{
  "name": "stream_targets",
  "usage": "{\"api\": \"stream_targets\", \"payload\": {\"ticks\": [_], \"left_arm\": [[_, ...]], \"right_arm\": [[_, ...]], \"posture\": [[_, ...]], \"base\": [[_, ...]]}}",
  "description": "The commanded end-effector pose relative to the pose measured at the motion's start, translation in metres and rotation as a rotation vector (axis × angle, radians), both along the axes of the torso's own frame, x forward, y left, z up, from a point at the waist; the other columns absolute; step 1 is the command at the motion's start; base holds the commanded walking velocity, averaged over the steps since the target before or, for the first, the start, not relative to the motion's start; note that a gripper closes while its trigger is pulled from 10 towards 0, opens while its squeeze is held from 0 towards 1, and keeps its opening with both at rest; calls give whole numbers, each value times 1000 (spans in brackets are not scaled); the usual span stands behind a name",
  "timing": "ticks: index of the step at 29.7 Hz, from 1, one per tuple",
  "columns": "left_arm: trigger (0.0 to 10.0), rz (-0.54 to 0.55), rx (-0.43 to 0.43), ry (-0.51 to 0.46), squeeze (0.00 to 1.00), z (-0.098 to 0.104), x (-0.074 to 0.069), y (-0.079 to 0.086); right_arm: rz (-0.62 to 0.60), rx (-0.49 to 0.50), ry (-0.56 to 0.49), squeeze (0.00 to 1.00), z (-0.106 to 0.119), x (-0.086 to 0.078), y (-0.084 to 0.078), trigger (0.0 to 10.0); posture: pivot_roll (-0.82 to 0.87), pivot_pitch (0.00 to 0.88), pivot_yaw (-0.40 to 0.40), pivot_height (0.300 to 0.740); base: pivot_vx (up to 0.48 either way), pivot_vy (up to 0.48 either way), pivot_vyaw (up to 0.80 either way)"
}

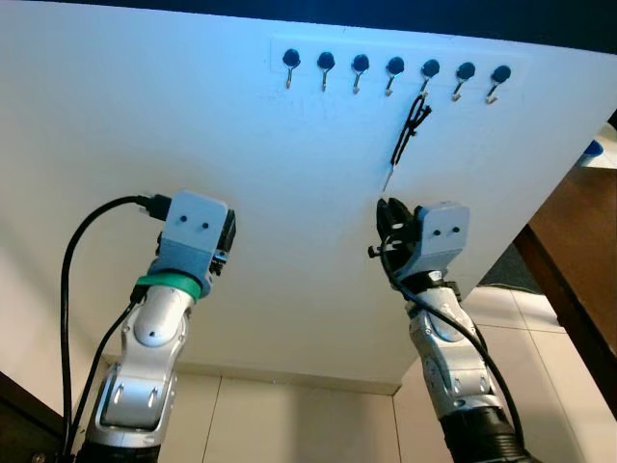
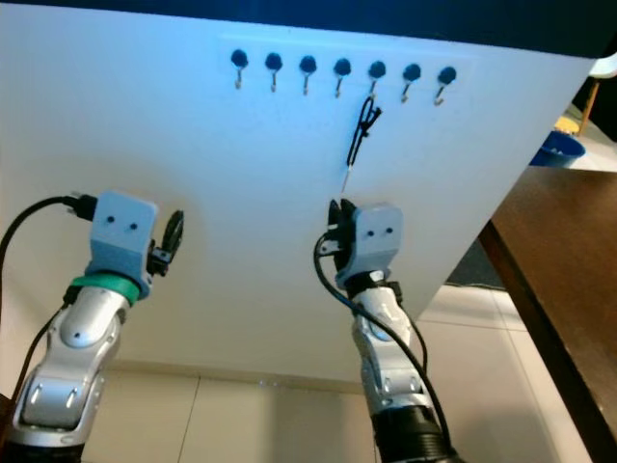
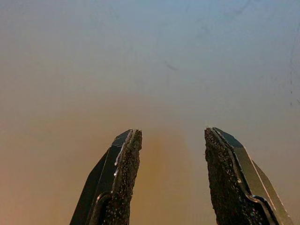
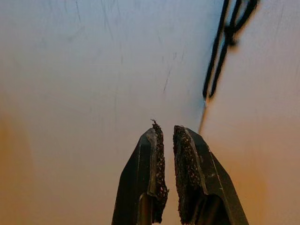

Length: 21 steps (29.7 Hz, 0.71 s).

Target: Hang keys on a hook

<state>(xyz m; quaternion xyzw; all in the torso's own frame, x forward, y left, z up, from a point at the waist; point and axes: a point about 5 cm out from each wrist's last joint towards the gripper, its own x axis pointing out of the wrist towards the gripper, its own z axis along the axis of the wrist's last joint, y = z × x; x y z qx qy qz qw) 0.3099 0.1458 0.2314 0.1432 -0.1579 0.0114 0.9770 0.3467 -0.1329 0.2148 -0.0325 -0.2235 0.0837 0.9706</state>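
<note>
The keys [image 1: 409, 135] hang on a dark cord from the fifth hook [image 1: 429, 70] in a row of seven black-knobbed hooks [image 1: 394, 68] on the white wall [image 1: 193, 125], a thin silvery piece dangling at the cord's lower end. The right end effector [image 4: 168, 133] is raised just below that lower end, apart from it; its two black fingers [image 4: 151, 168] are nearly closed with only a narrow slit between the pads, gripping nothing. The left end effector [image 3: 171, 140] is raised to the left at similar height, well apart from the keys, its fingers [image 3: 123, 178] spread wide and empty, facing bare wall. The right wrist view shows the cord close up beside the fingertips. The eye views show a brown bench [image 2: 569, 270] at far right and a tiled floor [image 1: 521, 318].
</note>
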Motion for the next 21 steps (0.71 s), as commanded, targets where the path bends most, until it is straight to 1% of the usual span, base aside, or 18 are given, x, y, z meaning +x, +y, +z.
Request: {"api": "stream_targets", "payload": {"ticks": [1, 7, 21], "left_arm": [[10000, 8, 9, 4, 0, -3, 1, 0], [10000, -2, 12, -18, 0, 0, 0, -3], [10000, 5, 14, -28, 0, 2, 0, -3]], "right_arm": [[4, -11, 5, 0, 0, 1, 2, 10000], [-1, -10, 4, 0, 5, 0, 2, 10000], [4, 2, 8, 0, 6, 1, 4, 10000]], "posture": [[54, 35, 30, 740], [57, 37, 29, 740], [60, 41, 26, 740]], "base": [[-274, 0, 0], [-361, 0, 0], [-376, 0, 0]]}}
